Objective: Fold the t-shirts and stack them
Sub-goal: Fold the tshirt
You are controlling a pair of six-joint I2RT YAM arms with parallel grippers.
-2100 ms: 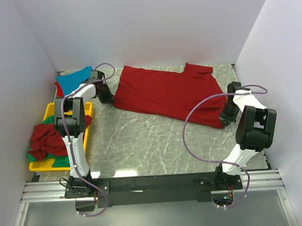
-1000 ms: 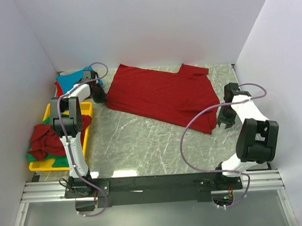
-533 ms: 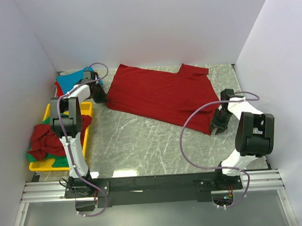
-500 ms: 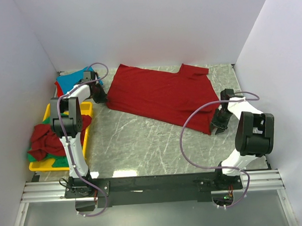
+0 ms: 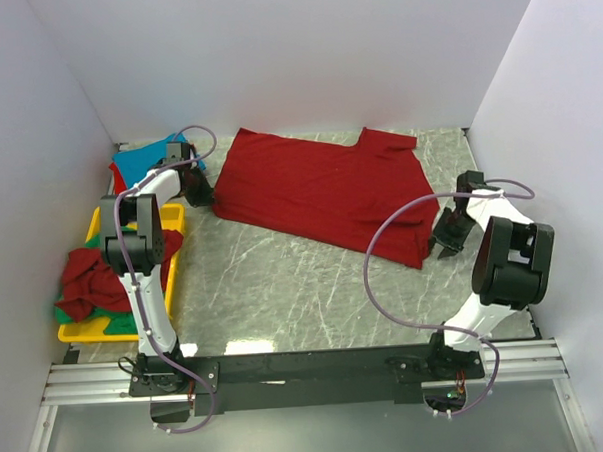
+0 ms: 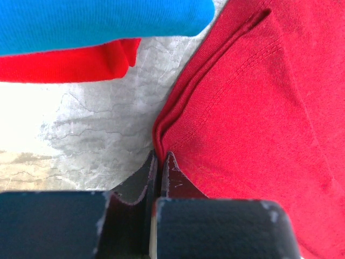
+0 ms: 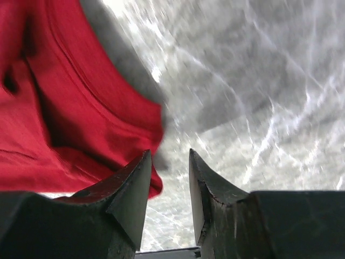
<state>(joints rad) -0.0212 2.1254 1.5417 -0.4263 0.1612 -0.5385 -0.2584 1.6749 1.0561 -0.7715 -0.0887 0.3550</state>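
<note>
Likely limp and light, the dark red shirt (image 5: 325, 195) is wanting corner grips: left jaws are pinching one, right jaws hanging parted beside another.

The table (image 5: 284, 277) I work on has a grey top with white veins, like marble. A dark red t-shirt (image 5: 320, 190) lies spread across its far middle. In the far left corner a red shirt (image 5: 116, 178) lies folded, with a blue shirt (image 5: 144, 161) on it. A yellow tray (image 5: 177, 217) stands at the left side, nearer.
</note>
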